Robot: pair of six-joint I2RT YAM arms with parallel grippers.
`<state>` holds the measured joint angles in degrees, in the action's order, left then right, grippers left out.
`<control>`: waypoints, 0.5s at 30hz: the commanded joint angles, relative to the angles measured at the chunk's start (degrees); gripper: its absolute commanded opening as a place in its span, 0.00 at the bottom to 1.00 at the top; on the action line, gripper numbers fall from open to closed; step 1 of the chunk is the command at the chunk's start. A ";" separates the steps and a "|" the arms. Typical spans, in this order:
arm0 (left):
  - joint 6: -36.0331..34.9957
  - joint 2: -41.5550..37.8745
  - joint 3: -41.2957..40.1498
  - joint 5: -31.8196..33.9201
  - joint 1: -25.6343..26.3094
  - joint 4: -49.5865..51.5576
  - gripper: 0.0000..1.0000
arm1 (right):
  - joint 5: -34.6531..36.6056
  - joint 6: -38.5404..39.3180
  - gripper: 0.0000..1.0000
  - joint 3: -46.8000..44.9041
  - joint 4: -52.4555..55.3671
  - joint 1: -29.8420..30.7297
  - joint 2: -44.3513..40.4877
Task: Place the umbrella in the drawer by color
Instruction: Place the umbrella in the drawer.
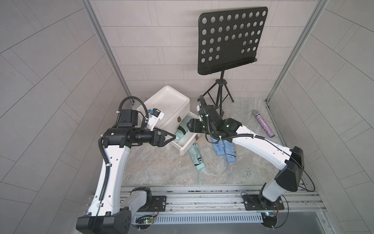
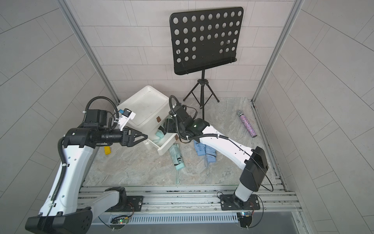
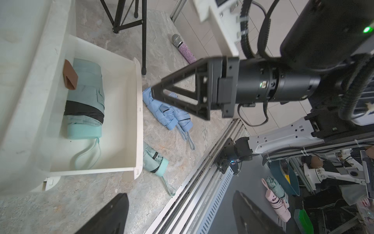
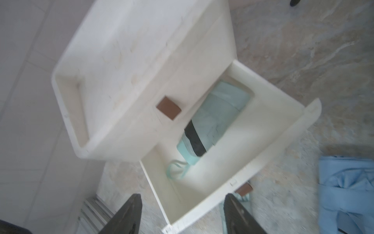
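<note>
Since mint seemingly goes here, one umbrella (image 3: 84, 97) lies in the open drawer (image 3: 138, 113); right end effector (image 4: 182, 195) hangs above, spread, empty; left end effector (image 3: 180, 193) likewise, standing clear.

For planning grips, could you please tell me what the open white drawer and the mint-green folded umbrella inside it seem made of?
The open white drawer looks like matte moulded plastic: thin smooth walls, rounded corners. The mint-green folded umbrella looks like soft creased fabric, with a smoother, probably plastic handle end.
</note>
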<state>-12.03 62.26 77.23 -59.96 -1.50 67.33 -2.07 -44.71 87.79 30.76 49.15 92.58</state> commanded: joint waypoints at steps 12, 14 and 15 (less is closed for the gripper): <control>-1.23 -1.87 -2.33 -0.83 -0.36 1.56 0.87 | 14.16 8.40 0.71 -17.88 0.27 7.98 -2.04; -0.76 -1.88 -2.70 -0.77 -0.35 0.91 0.87 | 13.42 7.77 0.71 -20.43 -3.07 7.97 -1.44; -0.48 -1.95 -2.94 -0.75 -0.28 0.56 0.87 | 13.11 7.36 0.71 -21.36 -4.62 7.98 -1.06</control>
<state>-12.51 60.93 75.07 -60.01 -1.50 68.82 8.99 -37.08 68.60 30.33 57.01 90.08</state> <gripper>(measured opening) 0.874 0.710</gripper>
